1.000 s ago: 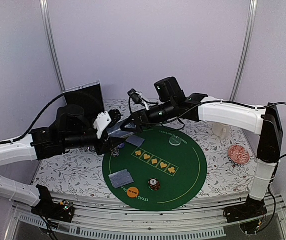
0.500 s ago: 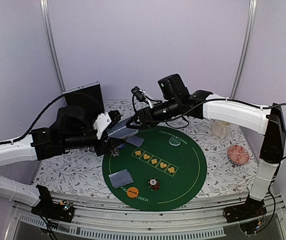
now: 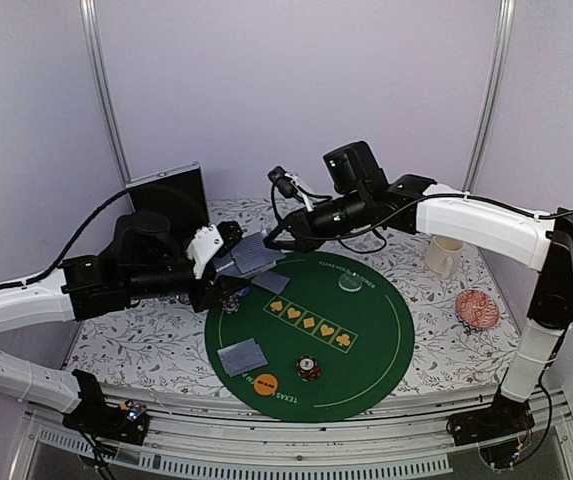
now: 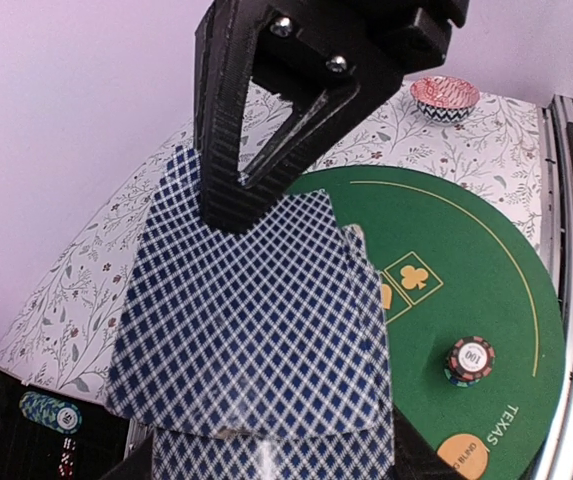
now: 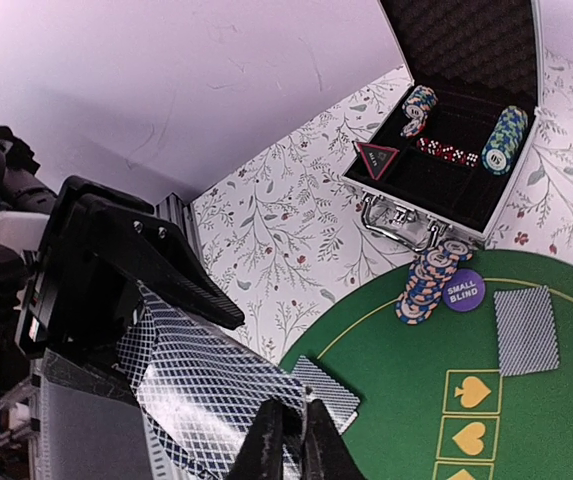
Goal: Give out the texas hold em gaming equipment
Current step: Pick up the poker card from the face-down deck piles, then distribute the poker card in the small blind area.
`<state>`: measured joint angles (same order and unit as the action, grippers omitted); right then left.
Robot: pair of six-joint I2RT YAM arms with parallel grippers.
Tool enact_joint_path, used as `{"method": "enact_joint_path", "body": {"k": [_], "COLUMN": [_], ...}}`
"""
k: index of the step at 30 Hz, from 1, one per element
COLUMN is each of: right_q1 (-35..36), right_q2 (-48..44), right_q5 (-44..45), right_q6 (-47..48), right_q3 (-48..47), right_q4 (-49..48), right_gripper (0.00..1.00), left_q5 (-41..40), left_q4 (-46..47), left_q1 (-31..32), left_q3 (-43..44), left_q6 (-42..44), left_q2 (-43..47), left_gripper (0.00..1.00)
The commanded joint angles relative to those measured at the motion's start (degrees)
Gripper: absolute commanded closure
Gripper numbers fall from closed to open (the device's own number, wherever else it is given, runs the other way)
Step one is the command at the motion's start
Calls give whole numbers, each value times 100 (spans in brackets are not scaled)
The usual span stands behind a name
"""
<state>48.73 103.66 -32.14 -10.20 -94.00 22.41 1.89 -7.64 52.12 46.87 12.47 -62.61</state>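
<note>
Right gripper (image 5: 291, 442) pinches 1 playing card (image 4: 256, 310) atop the deck (image 4: 266, 455) clamped in left gripper (image 3: 233, 262). I judge it slides free toward the right arm (image 3: 466, 220).

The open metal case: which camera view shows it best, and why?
Right wrist view: the case lies open, with chip stacks, red dice and triangle marker inside. The top view shows only its lid behind the left arm; the left wrist view, one dark corner.
</note>
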Motion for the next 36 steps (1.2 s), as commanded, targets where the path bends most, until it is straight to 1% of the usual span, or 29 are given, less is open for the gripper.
{"method": "enact_joint_path", "body": {"k": [1,9,16,19,22,23,24,26,28,33,36], "right_q1": [-36,-126,-265,-510,-957,-1112,-1240,-1390,-1437,-1445,-1423], "right_q2": [-258,-595,-878,-1023,-1152,-1170,-1157,-994,-619,866,1670], "right_q5": [309,527,103,-263,-501,-498,-435,-159,126,253,386], "right_q6": [100,226,263,115,-605,-883,-1408,-2099,-2626,-3546,-4306], "right_q3": [-90,-128,-201,-20,443,654,898,1276,1371,889,662], "right_q4": [170,373,334,-72,-1027,-1489,-1916,-2723,-3132,-3827,-4070], "right_gripper": [96,98,98,98,98,98,98,98,99,99,99], "left_q5": [49,32,35,39,57,69,66,66,52,-30,-64], "left_q4": [188,194,193,193,196,194,188,189,188,192,186], "left_q1": [45,51,45,44,50,45,44,45,44,47,50], "left_q3": [-11,-12,-12,-7,-3,-7,1,6,-2,-4,-3], "left_q6": [78,72,79,78,73,76,70,64,72,73,78], "left_q2": [11,3,2,-4,11,15,16,37,51,73,73], "left_gripper": [50,50,50,50,50,50,50,50,50,50,50]}}
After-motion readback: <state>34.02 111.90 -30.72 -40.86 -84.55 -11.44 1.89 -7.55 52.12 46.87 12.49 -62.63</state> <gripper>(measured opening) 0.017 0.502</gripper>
